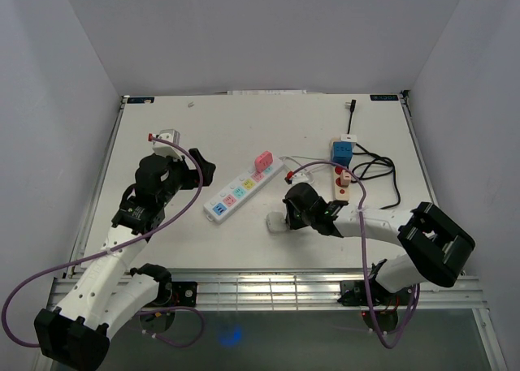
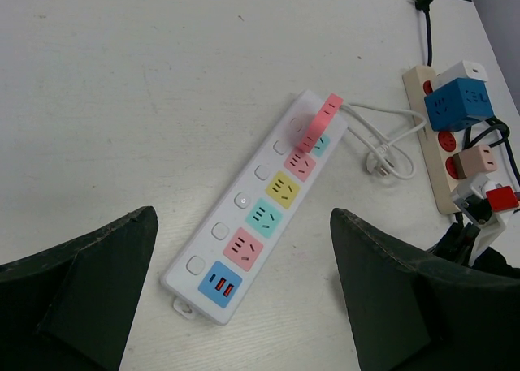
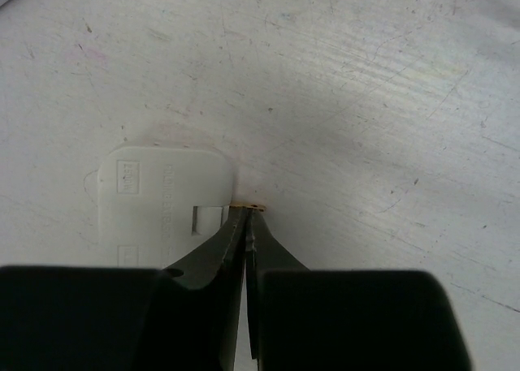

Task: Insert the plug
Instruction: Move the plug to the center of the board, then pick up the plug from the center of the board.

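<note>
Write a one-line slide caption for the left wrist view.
Open left end effector hovers above a white power strip with pastel sockets, a pink adapter at its far end.

— The strip's colours?
— White; sockets pink, yellow, teal, pink, blue. Pink plug at its far end.
— Right of it?
— Beige bar with red sockets, blue cube, white plug.

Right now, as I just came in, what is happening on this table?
The right gripper is down on the table, closed at the edge of a white plug that lies flat, and seems to pinch a brass pin. The left gripper hangs open above the white power strip with coloured sockets. The plug lies apart from the strip, not yet inserted.
</note>
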Available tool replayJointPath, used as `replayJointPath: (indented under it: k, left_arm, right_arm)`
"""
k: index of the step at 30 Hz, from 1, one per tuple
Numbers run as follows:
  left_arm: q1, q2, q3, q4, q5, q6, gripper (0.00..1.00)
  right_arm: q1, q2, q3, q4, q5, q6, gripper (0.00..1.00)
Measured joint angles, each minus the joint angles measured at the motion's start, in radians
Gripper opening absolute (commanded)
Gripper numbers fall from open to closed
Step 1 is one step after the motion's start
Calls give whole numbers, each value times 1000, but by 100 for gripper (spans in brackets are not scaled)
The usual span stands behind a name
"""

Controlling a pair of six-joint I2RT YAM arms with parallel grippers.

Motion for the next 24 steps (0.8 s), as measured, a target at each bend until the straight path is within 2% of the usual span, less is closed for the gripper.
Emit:
replayJointPath:
  k: [9,13,19,24]
  left_arm:
    - [0,0,-6,23,78,-8,98]
    - [-6,-13,-46,51,153,-80,98]
    - [-137,-91,-183,106,177,-237,98]
    - [-282,-64,-207,132,137,-291,98]
  right_arm:
    - [0,-71,1,-6,-16,19,8]
    - [-2,-124,34,-64,-10,5,8]
    - [-30,-182,73,-73,4,-74,9]
    - [-73,-183,33,-16,10,-125,11]
